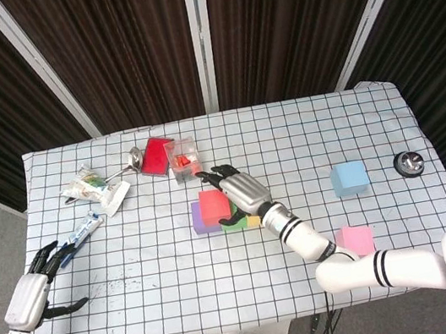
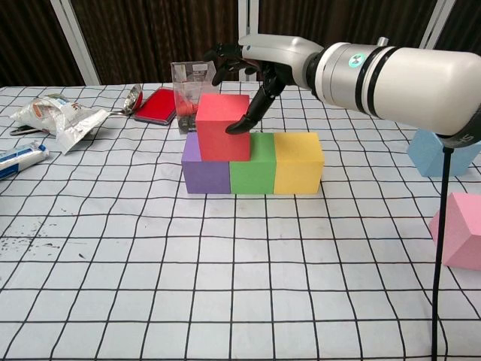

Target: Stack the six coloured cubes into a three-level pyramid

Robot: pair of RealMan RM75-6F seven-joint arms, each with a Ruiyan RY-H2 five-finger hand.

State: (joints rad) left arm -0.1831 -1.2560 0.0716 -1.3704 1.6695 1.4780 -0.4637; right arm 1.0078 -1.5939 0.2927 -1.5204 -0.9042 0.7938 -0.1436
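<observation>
Red cube (image 2: 222, 126) tops purple cube (image 2: 204, 171) and green cube (image 2: 252, 164), beside yellow cube (image 2: 298, 162), on a black-gridded white tablecloth (image 2: 225, 286).

a clear plastic cup (image 2: 191, 84) stands just behind the red cube (image 2: 222, 125), crowding rear approach.

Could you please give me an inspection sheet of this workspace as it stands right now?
Surface: table under a white black-gridded cloth; dark specks near its left edge.
Job's things: purple foam cube, green foam cube and yellow foam cube in a row; red foam cube on purple and green; light blue foam cube and pink foam cube apart, to the right.
Clutter: clear plastic cup, flat red case, metal spoon, crumpled wrapper, toothpaste tube, small round metal object.
Hands: right hand at the red cube's right side, fingertip touching; left hand holds nothing, fingers apart.
Cables: black cable hanging from the right arm.
Surroundings: dark curtains.
</observation>
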